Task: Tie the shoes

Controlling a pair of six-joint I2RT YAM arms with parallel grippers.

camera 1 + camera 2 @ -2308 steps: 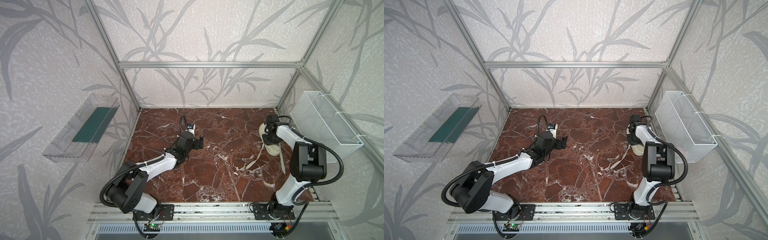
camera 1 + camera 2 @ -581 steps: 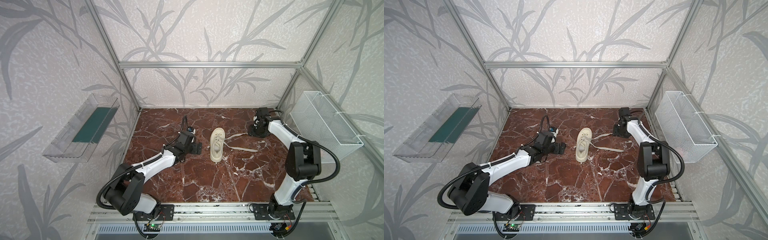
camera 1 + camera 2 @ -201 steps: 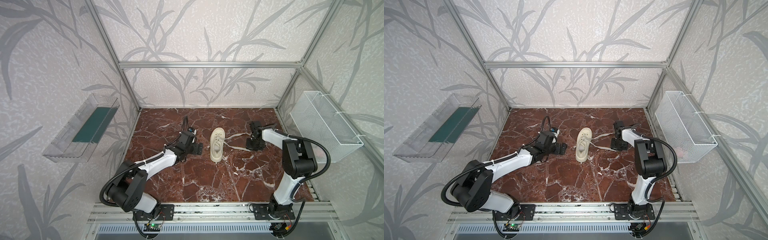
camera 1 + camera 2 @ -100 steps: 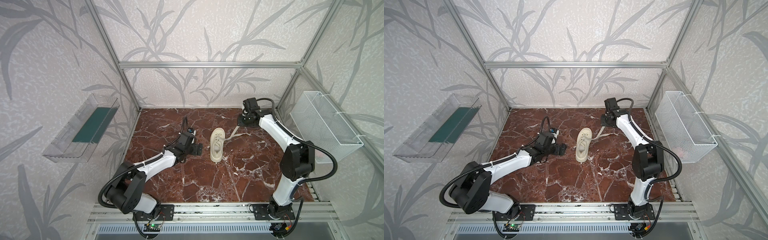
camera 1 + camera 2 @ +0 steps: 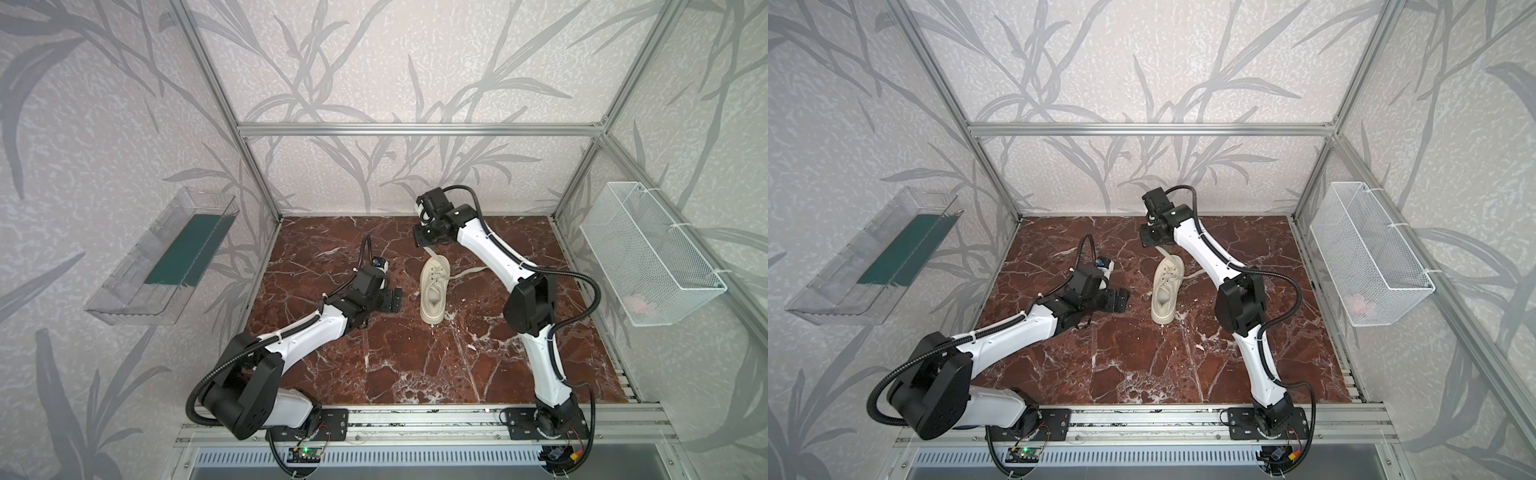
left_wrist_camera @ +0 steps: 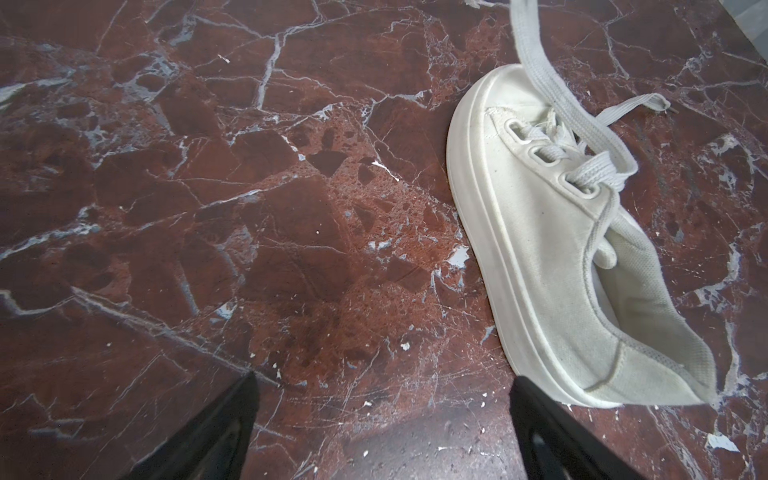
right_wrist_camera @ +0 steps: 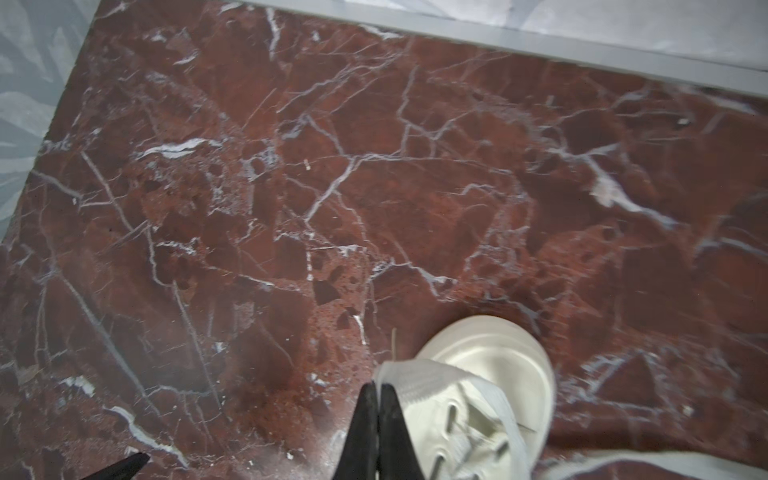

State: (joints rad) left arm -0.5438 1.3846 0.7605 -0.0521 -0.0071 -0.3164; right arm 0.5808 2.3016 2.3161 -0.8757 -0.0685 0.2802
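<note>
1. The right claw (image 7: 376,388) has its jaws pressed together on a lace (image 7: 415,370), which is pinched at the fingertips. The claw hangs above the worktop (image 5: 415,365), just past the toe of the shoe (image 5: 434,291).
2. The held lace slants down from this claw to the eyelets, drawn nearly straight in both top views.
3. The shoe stands upright on its sole, below and in front of the right claw. Its toe points toward that claw and its heel points away.
4. A second lace (image 5: 469,272) lies slack on the worktop. It trails off the shoe on the side away from the left claw, and neither claw touches it.
5. The left claw (image 6: 383,376) has its jaws wide apart and holds nothing. It sits low over the worktop, just beside the heel end of the shoe, with one finger (image 6: 536,415) near the sole. Finger and sole do not touch.
6. Progress is judged to be early. The shoe sits between the claws and one lace is lifted, but no crossing, knot or loop is visible.
7. The likely remainder is to take the second lace, cross the two, pull a first knot snug, then form and tighten the bow.
</note>
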